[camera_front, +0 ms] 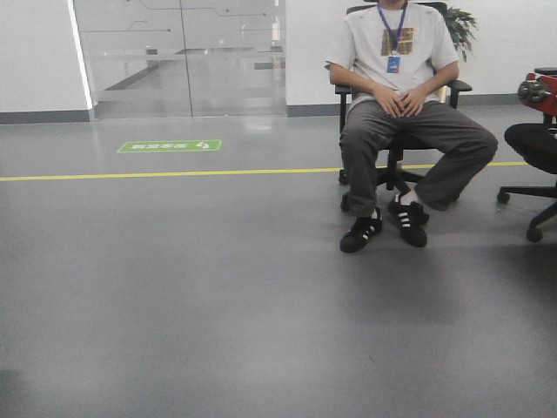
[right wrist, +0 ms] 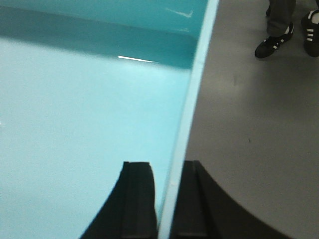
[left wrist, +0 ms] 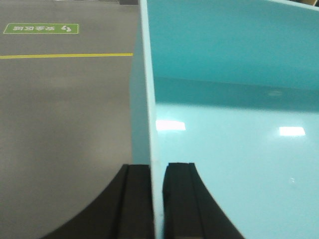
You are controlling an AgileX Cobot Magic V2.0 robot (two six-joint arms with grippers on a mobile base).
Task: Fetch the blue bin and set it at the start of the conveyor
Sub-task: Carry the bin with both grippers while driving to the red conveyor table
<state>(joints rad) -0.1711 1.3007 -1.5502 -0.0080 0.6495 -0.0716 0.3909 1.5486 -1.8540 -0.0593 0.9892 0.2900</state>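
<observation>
The blue bin is a light turquoise tub with smooth walls, held up over the grey floor. My left gripper is shut on its left wall, one finger outside and one inside. My right gripper is shut on its right wall the same way; the bin's glossy inside fills that view. The bin and both grippers do not show in the front view. The conveyor start is out of view.
A person sits in a black office chair ahead on the right, shoes on the floor near the bin's right side. A second chair stands at the far right. A yellow floor line and green floor sign lie ahead.
</observation>
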